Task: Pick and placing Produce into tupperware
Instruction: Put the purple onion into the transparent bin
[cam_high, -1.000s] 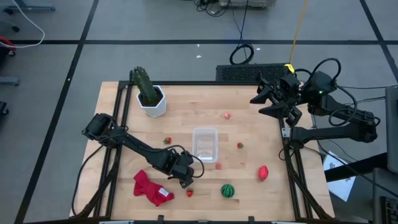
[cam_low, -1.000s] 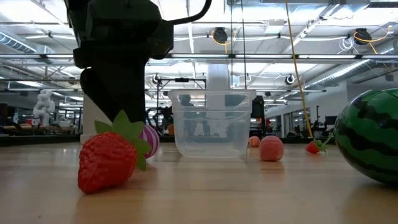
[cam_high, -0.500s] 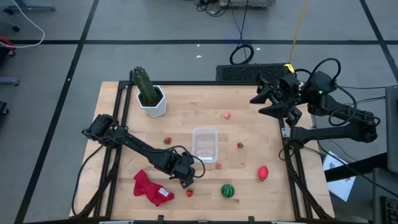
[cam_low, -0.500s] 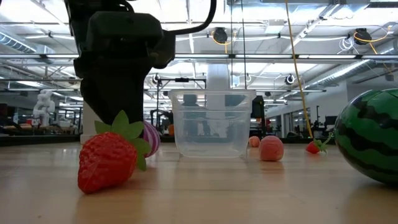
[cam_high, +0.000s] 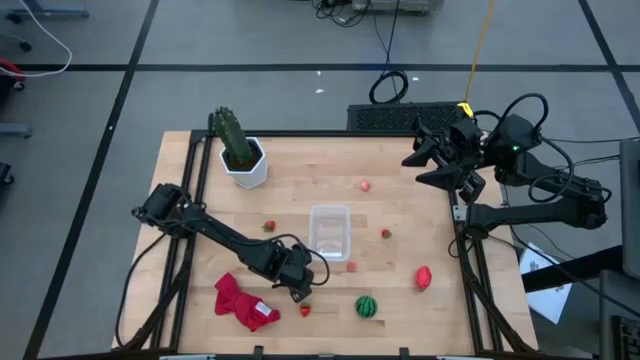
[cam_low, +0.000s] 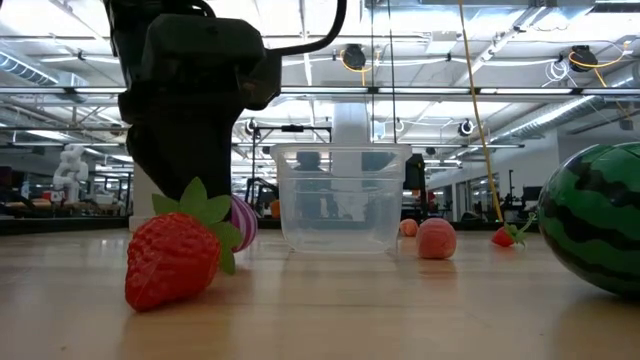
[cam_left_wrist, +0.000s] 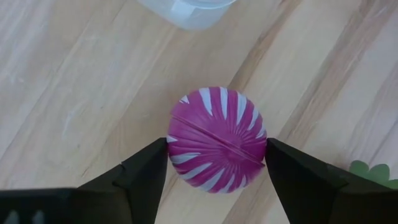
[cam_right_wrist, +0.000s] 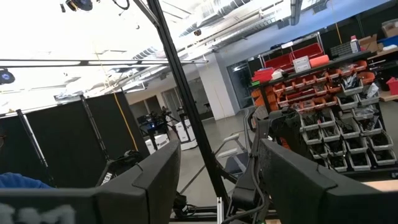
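- Tabletop (cam_high: 400, 190): wooden, carries everything. Tupperware (cam_high: 329, 231) sits near the centre, empty as far as the low view shows.
- Left gripper (cam_left_wrist: 216, 163) is down on the tabletop just toward the front-left corner from the tub. Its jaws touch both flanks of the purple striped ball (cam_left_wrist: 216, 139), which rests on the wood. Contact looks light, not a firm pinch.
- Risk 1: the ball is round and smooth, and the fingers meet it near its widest line. Lifting before the squeeze is firm could let it roll free toward the front edge.
- Risk 2: the strawberry (cam_low: 176, 253) lies just beside the gripper. A sideways swing during the lift could knock it.
- Risk 3: the tub is light. A low carry might clip its rim and shove it.
- Right gripper (cam_high: 432, 160): parked raised over the back-right corner, jaws parted, holding nothing.
- Other produce is scattered, including the watermelon ball (cam_high: 367, 306) near the front edge.
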